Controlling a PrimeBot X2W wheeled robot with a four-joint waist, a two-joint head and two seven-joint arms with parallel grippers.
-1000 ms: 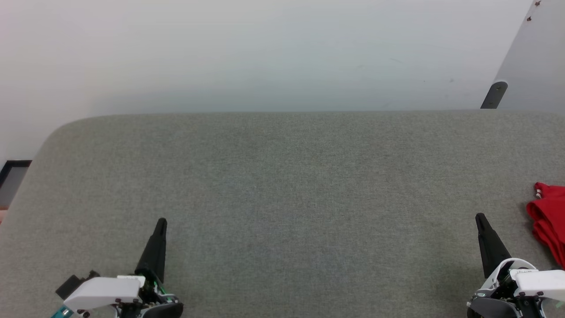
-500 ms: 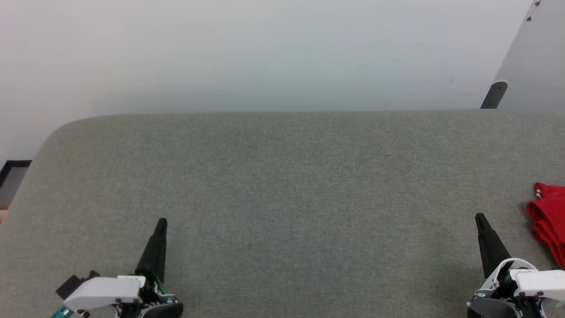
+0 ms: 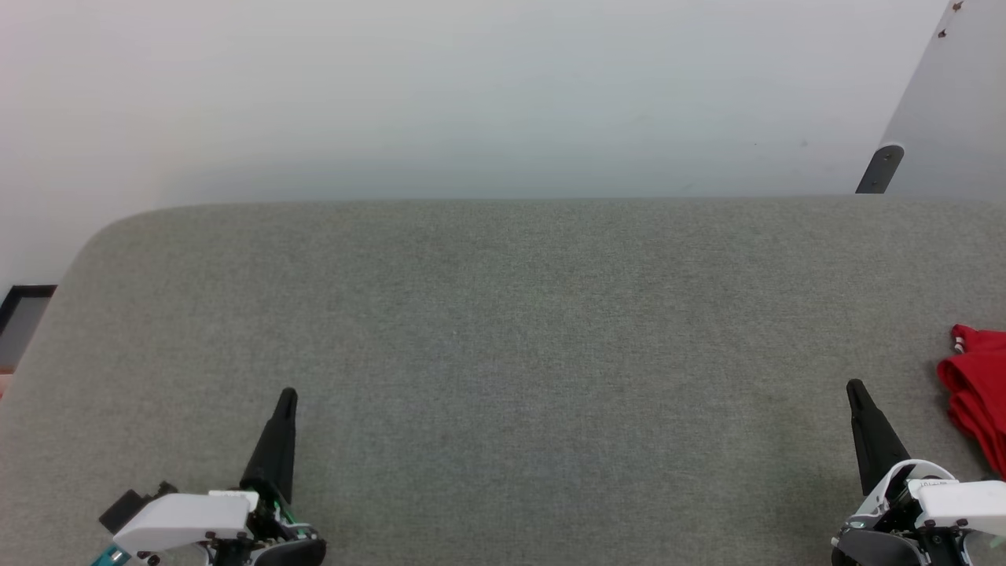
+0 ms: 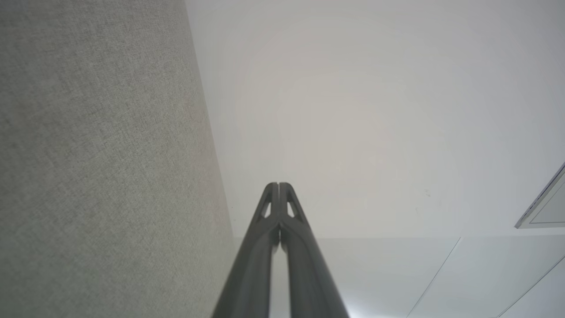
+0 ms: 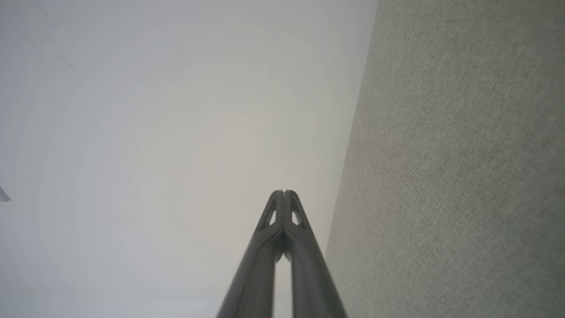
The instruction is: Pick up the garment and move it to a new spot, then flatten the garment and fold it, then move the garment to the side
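Nothing has moved since the earlier frames: both grippers and the cloth sit where they did a second ago.

From the head view we look down on a broad grey fabric surface (image 3: 503, 330) with a rounded far-left corner, set against a plain pale wall (image 3: 471, 94). The left gripper (image 3: 288, 397) rises from the lower left, its dark fingers reading as one slim spike above a white housing. The right gripper (image 3: 854, 387) mirrors it at the lower right.

The garment (image 3: 978, 393) is a bunched heap of red fabric lying on the grey surface at the far right edge of the head view, cut off by the frame, with a small white bit at its upper left corner. It lies just to the right of the right gripper's tip and about level with it; the two do not touch, and a strip of bare grey shows between them. The left gripper is well apart from it, across the whole width of the surface.

In the left wrist view we see that arm's two fingers (image 4: 256, 265) pressed together at the tips, holding nothing, and the right wrist view shows its fingers (image 5: 254, 274) the same way: tips meeting, empty.

A pale slanted panel (image 3: 951, 86) with a dark bracket (image 3: 882, 169) stands at the upper right.
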